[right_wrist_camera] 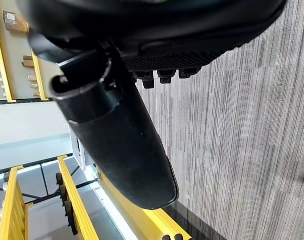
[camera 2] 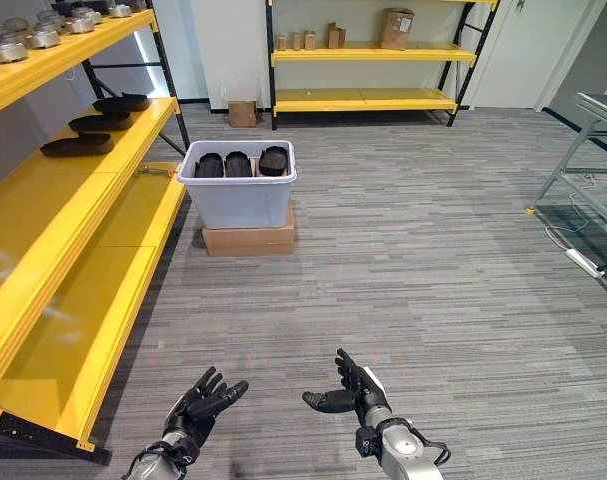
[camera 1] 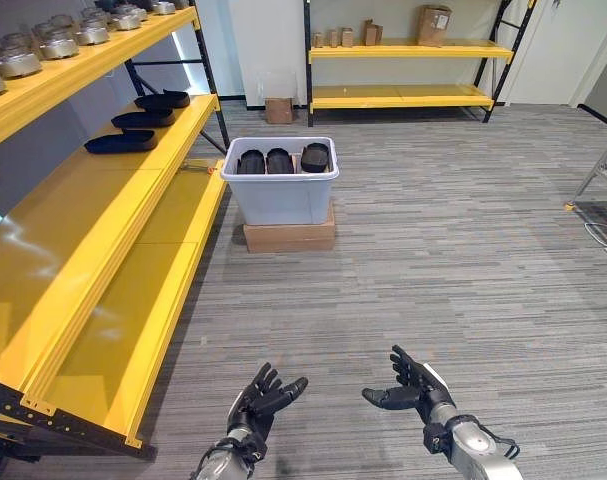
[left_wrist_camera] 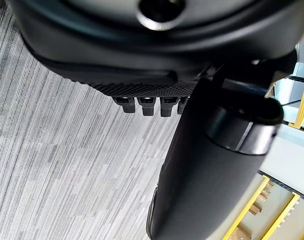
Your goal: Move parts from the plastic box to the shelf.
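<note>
Grey plastic box (camera 1: 280,187) sits on a cardboard carton (camera 1: 289,236) on the striped floor (camera 1: 453,270), just beside the yellow shelf (camera 1: 113,230). Black parts (camera 1: 280,160) lie inside the box, three in a row; more black parts already on the shelf's mid level (camera 1: 138,120). Both hands low, near the cam, well apart from the box: left hand (camera 1: 261,398) & right hand (camera 1: 415,388) palms facing each other, fingers spread wide, holding nothing.

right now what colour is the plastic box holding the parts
White, or very pale grey: the plastic box shows best in the left eye view.
</note>
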`<state>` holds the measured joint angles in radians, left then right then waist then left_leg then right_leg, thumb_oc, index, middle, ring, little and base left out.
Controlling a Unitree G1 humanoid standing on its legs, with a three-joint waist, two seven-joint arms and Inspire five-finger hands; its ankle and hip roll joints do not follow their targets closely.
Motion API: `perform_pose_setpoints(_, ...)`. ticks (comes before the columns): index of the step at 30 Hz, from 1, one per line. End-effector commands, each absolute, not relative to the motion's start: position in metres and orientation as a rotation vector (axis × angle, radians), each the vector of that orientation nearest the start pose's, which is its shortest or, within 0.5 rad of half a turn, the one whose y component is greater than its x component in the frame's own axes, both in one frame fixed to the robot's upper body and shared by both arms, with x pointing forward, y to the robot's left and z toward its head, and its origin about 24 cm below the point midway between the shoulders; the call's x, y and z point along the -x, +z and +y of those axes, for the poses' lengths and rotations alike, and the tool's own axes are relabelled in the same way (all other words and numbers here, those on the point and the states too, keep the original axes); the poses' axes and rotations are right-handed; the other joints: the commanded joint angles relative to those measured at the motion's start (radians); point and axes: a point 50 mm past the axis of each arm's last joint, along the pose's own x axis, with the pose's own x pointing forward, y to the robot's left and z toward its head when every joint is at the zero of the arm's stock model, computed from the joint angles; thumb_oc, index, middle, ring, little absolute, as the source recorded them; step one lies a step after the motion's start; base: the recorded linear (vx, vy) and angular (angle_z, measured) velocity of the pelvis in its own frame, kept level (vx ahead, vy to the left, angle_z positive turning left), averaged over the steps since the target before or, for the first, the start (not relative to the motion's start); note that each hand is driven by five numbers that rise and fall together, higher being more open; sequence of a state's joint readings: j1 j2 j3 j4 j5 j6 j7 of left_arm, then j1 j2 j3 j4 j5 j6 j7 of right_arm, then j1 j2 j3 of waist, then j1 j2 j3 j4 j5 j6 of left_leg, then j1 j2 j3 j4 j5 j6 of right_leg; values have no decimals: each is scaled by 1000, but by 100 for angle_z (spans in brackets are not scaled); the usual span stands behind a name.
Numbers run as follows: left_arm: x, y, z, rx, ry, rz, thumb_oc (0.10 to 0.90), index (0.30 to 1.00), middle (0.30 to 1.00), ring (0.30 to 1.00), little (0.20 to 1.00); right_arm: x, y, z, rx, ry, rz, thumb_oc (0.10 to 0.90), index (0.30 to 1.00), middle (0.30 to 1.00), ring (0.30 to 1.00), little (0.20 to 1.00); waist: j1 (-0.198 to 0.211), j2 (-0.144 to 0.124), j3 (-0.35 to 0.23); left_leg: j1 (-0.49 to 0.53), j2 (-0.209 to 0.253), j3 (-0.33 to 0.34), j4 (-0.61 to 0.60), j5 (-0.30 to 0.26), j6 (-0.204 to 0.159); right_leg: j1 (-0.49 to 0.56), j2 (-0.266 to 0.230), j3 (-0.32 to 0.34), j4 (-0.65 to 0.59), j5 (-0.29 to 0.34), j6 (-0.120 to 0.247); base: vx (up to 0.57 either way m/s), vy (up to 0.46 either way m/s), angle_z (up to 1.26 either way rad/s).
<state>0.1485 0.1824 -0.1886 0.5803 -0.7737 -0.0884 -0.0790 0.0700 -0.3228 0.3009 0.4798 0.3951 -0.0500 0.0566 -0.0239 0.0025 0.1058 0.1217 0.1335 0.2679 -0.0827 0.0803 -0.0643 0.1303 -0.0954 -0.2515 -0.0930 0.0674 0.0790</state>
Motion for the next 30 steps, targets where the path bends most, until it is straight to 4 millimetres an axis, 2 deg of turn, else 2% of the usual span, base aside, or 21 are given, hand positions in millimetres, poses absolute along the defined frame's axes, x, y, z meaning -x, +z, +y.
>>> perform_pose_setpoints(1, -204, -68, 179, 471, 23, 408, 900, 1000, 1000, 1000, 1000, -239, -32, -169, -55, 203, 292, 900, 1000, 1000, 1000, 1000, 6, -26, 3, 47, -17, -12, -5, -74, 19, 22, -33, -9, 24, -37, 19, 0, 0, 0)
perform_pose_setpoints(3, -202, -73, 180, 535, 93, 434, 900, 1000, 1000, 1000, 1000, -239, -32, -168, -54, 207, 295, 900, 1000, 1000, 1000, 1000, 5, -27, 4, 48, -17, -12, -4, -74, 18, 22, -33, -8, 26, -37, 19, 0, 0, 0)
perform_pose_setpoints(5, -203, -73, 180, 556, 63, 430, 900, 1000, 1000, 1000, 1000, -239, -31, -168, -54, 214, 293, 900, 1000, 1000, 1000, 1000, 4, -29, 2, 48, -17, -11, -4, -74, 18, 22, -33, -9, 26, -39, 19, 0, 0, 0)
perform_pose_setpoints(30, -203, -69, 175, 548, 26, 404, 900, 1000, 1000, 1000, 1000, -238, -29, -173, -45, 202, 276, 900, 1000, 1000, 1000, 1000, 11, -36, 18, 36, -34, -21, 18, -87, 36, 12, -46, -12, 66, -55, 21, 14, 37, 0)
